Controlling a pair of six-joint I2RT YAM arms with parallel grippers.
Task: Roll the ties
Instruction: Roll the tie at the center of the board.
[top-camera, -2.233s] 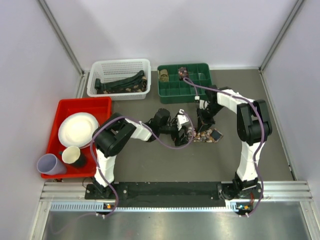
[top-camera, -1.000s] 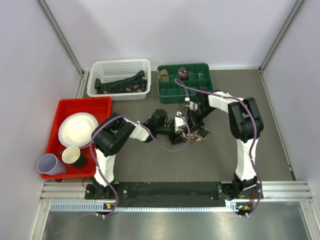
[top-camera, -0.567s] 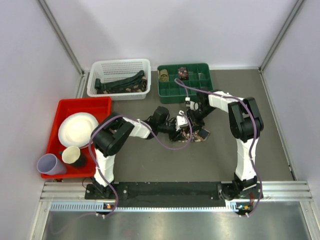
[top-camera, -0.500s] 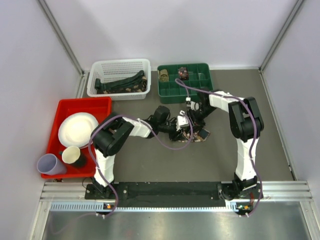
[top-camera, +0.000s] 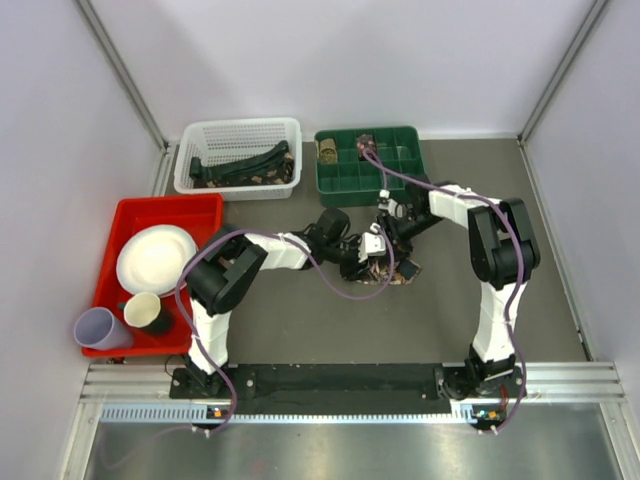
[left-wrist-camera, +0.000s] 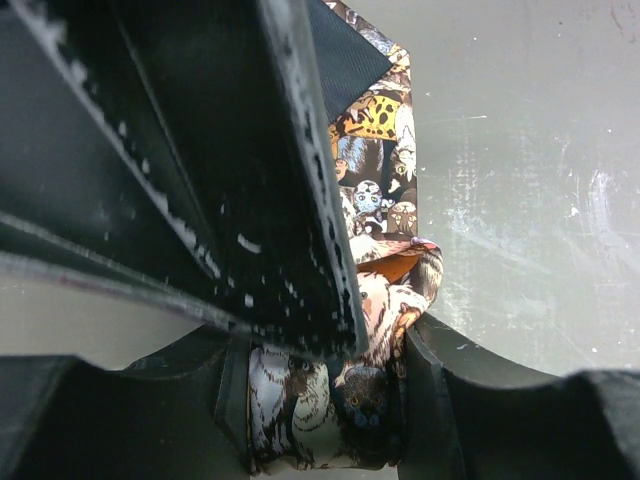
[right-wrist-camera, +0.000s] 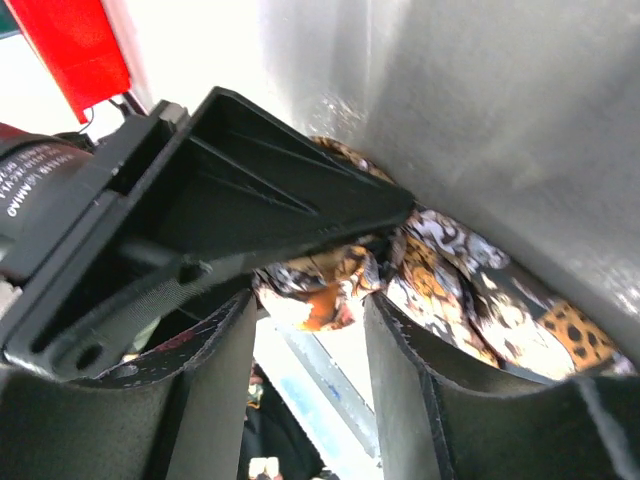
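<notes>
At the middle of the grey table (top-camera: 300, 330), the brown-orange animal-print fabric necktie (top-camera: 398, 272) lies partly coiled, its flat tail spread on the surface. The left gripper (left-wrist-camera: 325, 400) has its jaws closed on the coil, with cloth filling the gap. The right gripper (right-wrist-camera: 310, 320) stands narrow around a fold; I cannot tell whether it pinches. The tie looks light, limp and slick, so the coil probably springs loose easily. The best hold is across the coil's flat sides, not on the loose tail.
</notes>
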